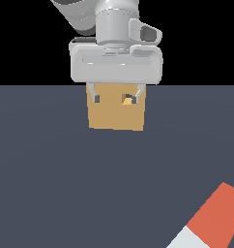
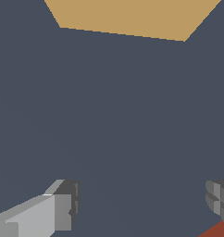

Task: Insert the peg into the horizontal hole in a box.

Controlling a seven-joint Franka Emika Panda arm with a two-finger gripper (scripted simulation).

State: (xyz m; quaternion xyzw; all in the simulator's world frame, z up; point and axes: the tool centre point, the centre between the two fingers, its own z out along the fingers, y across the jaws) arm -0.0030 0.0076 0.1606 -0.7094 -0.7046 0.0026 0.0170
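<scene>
The tan box (image 1: 116, 116) stands on the dark floor at the middle of the exterior view, with the small square hole (image 1: 127, 100) in its facing side. My gripper (image 1: 116, 96) hangs in front of the box's upper part, open and empty, and one fingertip overlaps the hole. The peg (image 1: 213, 220) lies on the floor at the exterior view's lower right, far from the gripper, with its orange-red half towards the box and its grey-white half cut by the frame edge. In the wrist view the lower part of the box's facing side is apart from the open gripper (image 2: 141, 203). A sliver of the peg (image 2: 219, 230) shows by one finger.
The dark grey floor (image 1: 65, 184) spreads flat around the box and peg. Black background lies beyond its far edge.
</scene>
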